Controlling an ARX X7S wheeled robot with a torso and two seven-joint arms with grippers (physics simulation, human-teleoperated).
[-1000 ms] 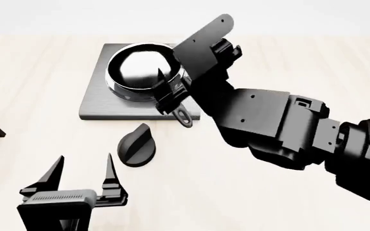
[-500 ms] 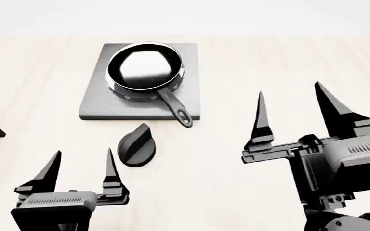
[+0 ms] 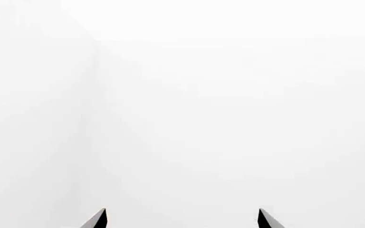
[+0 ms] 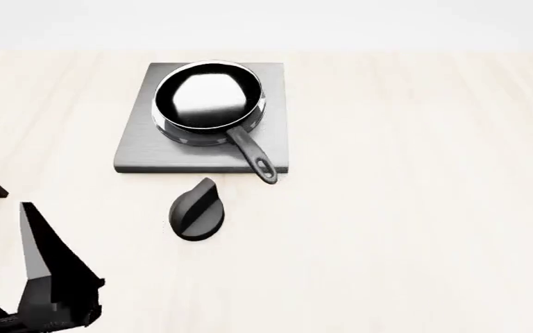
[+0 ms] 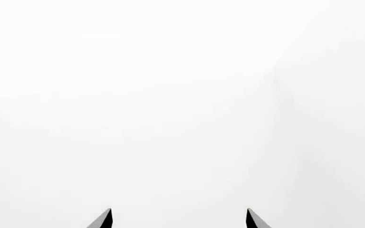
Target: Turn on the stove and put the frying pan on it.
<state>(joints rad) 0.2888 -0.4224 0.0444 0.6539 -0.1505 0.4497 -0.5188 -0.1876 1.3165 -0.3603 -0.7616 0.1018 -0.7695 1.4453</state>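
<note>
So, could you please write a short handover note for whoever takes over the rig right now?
Left end effector: open, empty, pulled back low at the table's near left corner.
Right end effector: open, empty, almost out of the head view.
Pan sits on the stove, over the burner, handle pointing toward the robot.
Knob lies on the table in front of the stove, untouched now.
Done: pan placed. Whether the stove is on, the pictures do not show; check the knob.

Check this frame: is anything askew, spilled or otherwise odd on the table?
Nothing stands out. The frying pan sits level on the stove, its handle reaching past the slab's front edge. The knob lies apart on the table in front of the slab. No spill or damage shows.
</note>
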